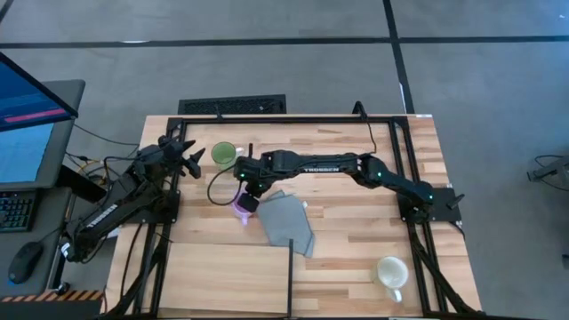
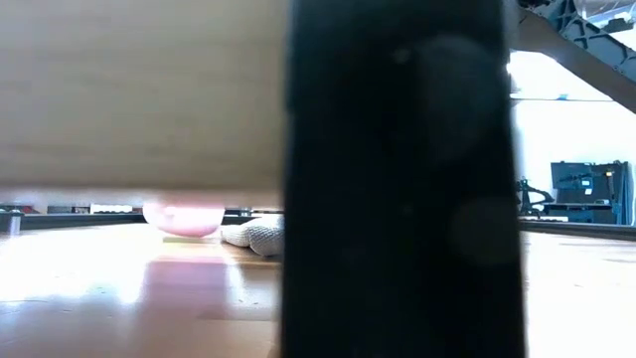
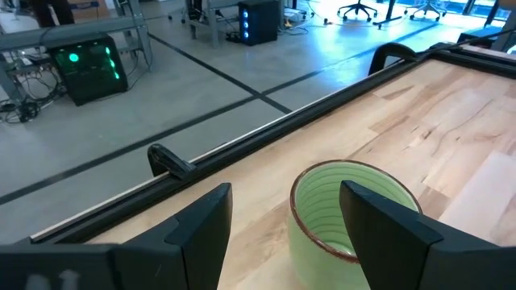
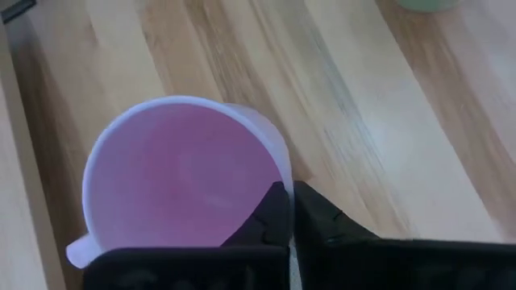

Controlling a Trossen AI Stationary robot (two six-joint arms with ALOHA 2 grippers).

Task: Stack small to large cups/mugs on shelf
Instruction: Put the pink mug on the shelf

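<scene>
Clamped on the rim of the light purple handled mug [image 4: 181, 173], right pincer [image 4: 289, 211] holds it mid-bench; left pincer [image 3: 286, 221] gapes empty beside the green mug [image 1: 223, 155]; nothing yet stacked on the pale wooden shelf [image 1: 222, 271].

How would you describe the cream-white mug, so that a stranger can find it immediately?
Begin at the wooden table and go to the corner below the right arm's base. The cream-white mug stands alone there, upright, its handle toward the table's edge. The green mug and the purple mug are far across the table.
</scene>
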